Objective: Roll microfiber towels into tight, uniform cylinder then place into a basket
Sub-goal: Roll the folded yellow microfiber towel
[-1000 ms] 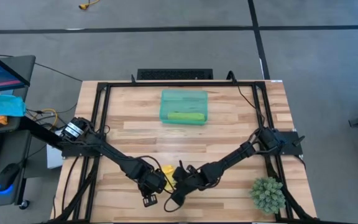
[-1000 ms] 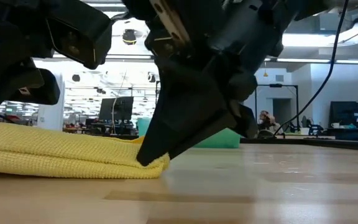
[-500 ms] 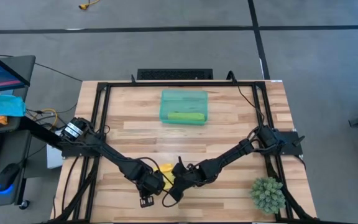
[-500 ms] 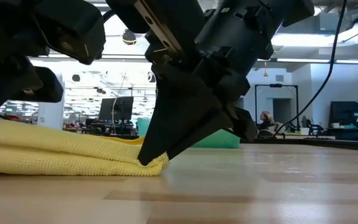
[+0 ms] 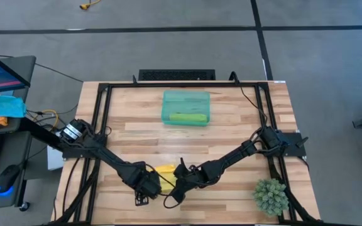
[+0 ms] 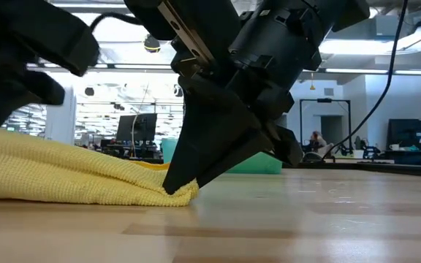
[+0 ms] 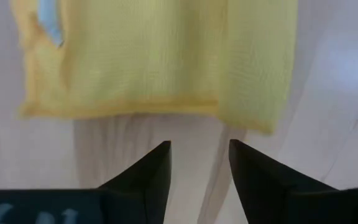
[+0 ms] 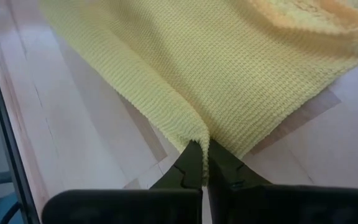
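Observation:
The yellow towel (image 5: 166, 170) lies bunched in loose folds on the table near its front edge, between my two grippers. My left gripper (image 7: 199, 146) stands open just short of the towel's hemmed edge (image 7: 123, 107), touching nothing. My right gripper (image 8: 201, 148) is shut on the towel's other side. The teal basket (image 5: 186, 99) stands at the far middle with a rolled green towel (image 5: 187, 117) lying inside it. My right gripper pinches a raised fold of the yellow towel's edge (image 8: 197, 132) between its two fingertips. The fingers (image 6: 196, 157) slant down from the table's right to the towel's end (image 6: 181, 193). That end rests on the table, and the cloth runs slack away from the fingers.
A small green potted plant (image 5: 270, 196) stands at the table's near right corner. The black frame rails (image 5: 99, 125) run along the table's sides. Bare wood lies between the basket and the grippers.
My left gripper has opened, let go of the yellow towel and drawn back a little toward the table's left edge. The towel's left part has sprung up into a looser mound. My right gripper has stayed shut on the towel's end.

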### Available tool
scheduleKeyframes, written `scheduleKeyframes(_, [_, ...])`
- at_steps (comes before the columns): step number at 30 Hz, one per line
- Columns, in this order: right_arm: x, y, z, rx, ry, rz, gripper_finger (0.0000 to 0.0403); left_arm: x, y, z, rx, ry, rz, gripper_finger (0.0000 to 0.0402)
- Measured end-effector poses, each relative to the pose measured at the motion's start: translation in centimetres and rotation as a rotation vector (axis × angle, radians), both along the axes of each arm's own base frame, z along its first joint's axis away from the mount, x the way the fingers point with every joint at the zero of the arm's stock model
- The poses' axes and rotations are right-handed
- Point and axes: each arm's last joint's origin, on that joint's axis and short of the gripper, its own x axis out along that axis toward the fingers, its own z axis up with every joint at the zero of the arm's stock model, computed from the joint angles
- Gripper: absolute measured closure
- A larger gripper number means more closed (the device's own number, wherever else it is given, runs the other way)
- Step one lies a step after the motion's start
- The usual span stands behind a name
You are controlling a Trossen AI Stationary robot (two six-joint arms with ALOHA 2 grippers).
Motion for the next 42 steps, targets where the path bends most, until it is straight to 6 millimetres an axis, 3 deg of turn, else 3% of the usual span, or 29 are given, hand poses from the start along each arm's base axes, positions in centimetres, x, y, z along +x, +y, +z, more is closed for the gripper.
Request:
scheduleKeyframes(6, [0.0, 0.0, 0.0, -0.001, 0.000, 0.000, 0.0388, -1.2, -2.2, 1.9, 0.129, -0.052, -0.058, 0.0250])
scheduleKeyframes(11, [0.0, 0.0, 0.0, -0.001, 0.000, -0.001, 0.0383, -2.3, -5.7, 3.3, 0.202, -0.285, -0.222, 0.0250])
scheduleKeyframes(17, [0.0, 0.0, 0.0, -0.001, 0.000, -0.001, 0.0386, -2.4, -8.4, 2.8, 0.212, -0.533, -0.374, 0.0250])
scheduleKeyframes(25, [0.0, 0.0, -0.1, -0.001, -0.001, 0.000, 0.0388, -1.2, -5.9, 0.4, 0.304, -0.488, -0.329, 0.0251])
scheduleKeyframes(32, [0.0, 0.0, -0.1, -0.002, -0.001, 0.002, 0.0380, -1.4, -3.5, -1.7, 0.328, -0.397, -0.236, 0.0251])
scheduleKeyframes(42, [-0.1, 0.3, -0.1, -0.016, -0.017, 0.021, 0.0368, -1.8, -3.4, -3.1, 0.234, -0.425, -0.186, 0.0251])
